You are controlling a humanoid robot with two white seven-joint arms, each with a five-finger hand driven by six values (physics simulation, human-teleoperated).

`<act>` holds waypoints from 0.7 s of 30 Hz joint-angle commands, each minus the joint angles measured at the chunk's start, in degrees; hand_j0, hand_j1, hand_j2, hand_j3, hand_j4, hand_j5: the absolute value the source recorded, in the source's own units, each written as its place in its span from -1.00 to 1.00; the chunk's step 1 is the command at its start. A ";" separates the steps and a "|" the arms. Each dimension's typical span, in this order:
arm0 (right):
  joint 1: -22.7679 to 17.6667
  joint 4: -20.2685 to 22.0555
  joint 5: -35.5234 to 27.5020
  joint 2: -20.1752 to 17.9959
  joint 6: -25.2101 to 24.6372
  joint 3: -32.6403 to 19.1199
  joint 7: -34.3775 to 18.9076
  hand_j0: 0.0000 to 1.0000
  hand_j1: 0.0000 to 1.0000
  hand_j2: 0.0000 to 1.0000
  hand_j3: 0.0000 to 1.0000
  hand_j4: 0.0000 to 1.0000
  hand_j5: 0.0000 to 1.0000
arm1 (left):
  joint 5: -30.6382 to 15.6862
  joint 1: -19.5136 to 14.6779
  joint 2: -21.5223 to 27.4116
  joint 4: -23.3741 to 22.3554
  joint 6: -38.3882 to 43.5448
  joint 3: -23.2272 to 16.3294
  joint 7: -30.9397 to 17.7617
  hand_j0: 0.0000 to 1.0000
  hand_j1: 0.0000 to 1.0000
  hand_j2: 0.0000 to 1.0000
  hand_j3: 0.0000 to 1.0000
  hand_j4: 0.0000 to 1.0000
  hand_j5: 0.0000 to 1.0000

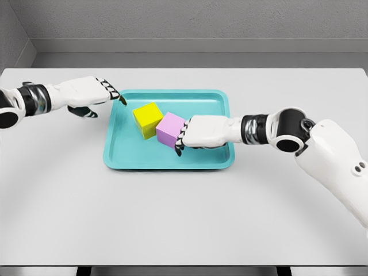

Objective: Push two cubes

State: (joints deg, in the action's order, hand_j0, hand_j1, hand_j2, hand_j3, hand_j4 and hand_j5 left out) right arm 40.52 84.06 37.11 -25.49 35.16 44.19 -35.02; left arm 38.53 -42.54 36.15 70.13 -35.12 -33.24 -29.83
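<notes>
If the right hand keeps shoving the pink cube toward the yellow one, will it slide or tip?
Probably slide: the pink cube is squat and sits flat on the teal tray. It already appears to touch the yellow cube, so both would likely move together. The right hand contacts it low, which argues against tipping.

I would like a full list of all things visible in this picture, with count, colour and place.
table: one, white, fills most of the view
tray: one, teal, on the table at the centre
yellow cube: one, in the tray, left of the pink cube and touching it
pink cube: one, in the tray, against the right hand
left hand: one, white, fingers extended, over the tray's left rim, apart from the cubes
right hand: one, white, in the tray, fingers against the pink cube
</notes>
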 commanded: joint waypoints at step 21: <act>-0.09 9.55 -4.94 -7.20 -0.16 1.16 0.02 0.15 0.15 0.15 0.15 0.15 0.15 | 1.02 -2.11 -5.83 -8.51 0.12 -0.16 -0.05 0.63 0.63 0.63 0.63 0.63 0.63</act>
State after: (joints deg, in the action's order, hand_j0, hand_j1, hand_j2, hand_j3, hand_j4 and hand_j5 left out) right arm 40.43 92.46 33.54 -30.79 35.14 45.45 -35.02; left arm 39.58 -44.65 30.82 62.54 -35.13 -33.40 -29.91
